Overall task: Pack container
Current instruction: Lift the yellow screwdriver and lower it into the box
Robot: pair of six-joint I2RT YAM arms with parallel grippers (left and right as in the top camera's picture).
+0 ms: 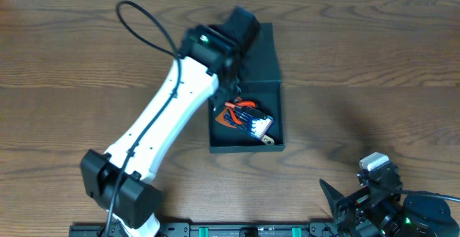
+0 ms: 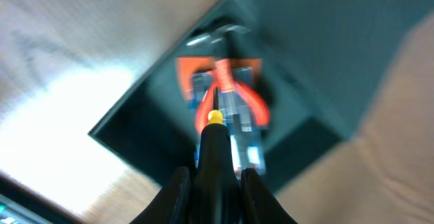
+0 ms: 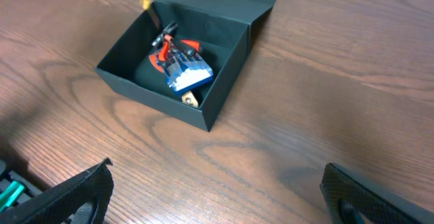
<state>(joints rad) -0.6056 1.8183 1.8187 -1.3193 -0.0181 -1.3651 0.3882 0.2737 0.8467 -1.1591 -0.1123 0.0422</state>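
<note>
The dark teal-black container (image 1: pixel 244 148) stands open mid-table, its flap lid (image 1: pixel 262 57) folded back. Inside lie red-handled pliers (image 1: pixel 241 108) and a small blue pack (image 1: pixel 253 124). My left gripper (image 2: pixel 215 173) is shut on a black-handled tool with a yellow collar (image 2: pixel 215 139), tip pointing down into the container (image 2: pixel 135 136) above the pliers (image 2: pixel 227 91). From overhead the left gripper (image 1: pixel 231 79) hangs over the box's back half. The right wrist view shows the container (image 3: pixel 169 102), the tool (image 3: pixel 144 2) and the pack (image 3: pixel 186 71). My right gripper (image 3: pixel 217 190) is open and empty.
The wooden table (image 1: pixel 359 86) surrounds the box. The right gripper (image 1: pixel 343 202) is raised at the front right edge. The left arm's white link (image 1: pixel 158 122) and a black cable (image 1: pixel 140 21) cross the table left of the box.
</note>
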